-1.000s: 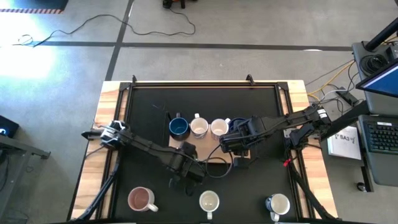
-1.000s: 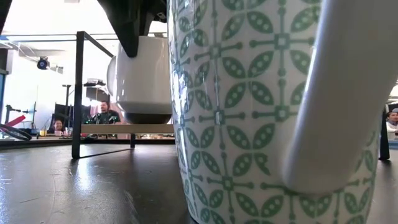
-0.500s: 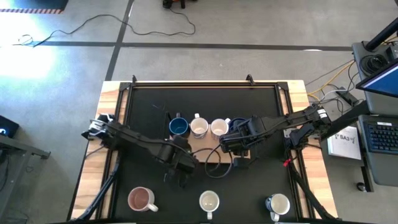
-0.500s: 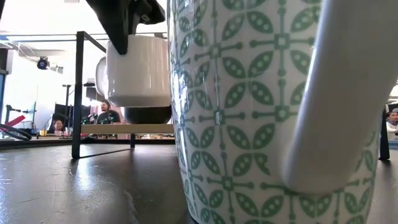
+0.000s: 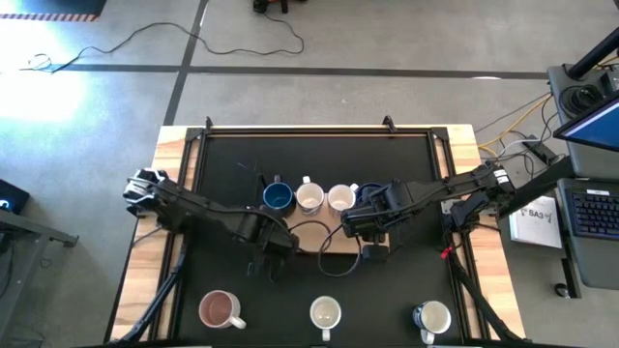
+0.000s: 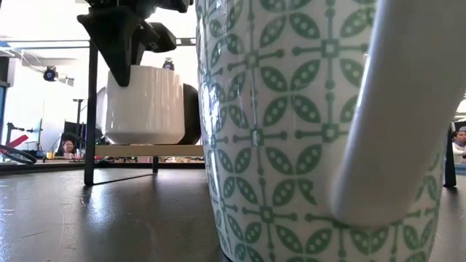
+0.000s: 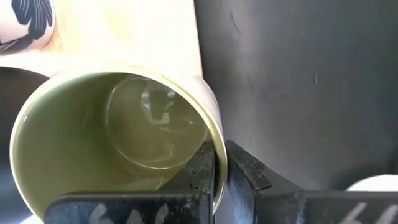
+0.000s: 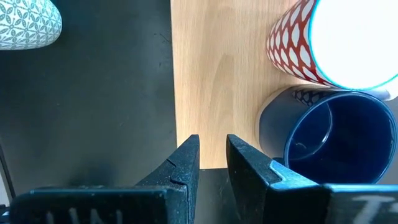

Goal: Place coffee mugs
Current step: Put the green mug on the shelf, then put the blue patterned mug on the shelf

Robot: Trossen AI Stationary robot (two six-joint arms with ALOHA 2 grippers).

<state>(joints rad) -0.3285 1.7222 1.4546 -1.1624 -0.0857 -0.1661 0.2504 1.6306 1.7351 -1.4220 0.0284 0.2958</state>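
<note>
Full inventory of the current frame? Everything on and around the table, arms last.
Table: one, black top with wooden edges.
Wooden board: one, light wood, mid-table.
Mugs on board: four show from above, two blue mugs and two white-inside mugs, in a row along the far edge.
Front-row mugs: three, a pink mug, a green-patterned mug and a blue-sided mug, along the near edge.
Held mug: one, cream, by the board's left end.
People: at least two, far behind the table, small in the low view.
Left gripper: fingers clamped on the held mug's rim.
Right gripper: over the board, fingers narrowly apart, nothing between.
</note>
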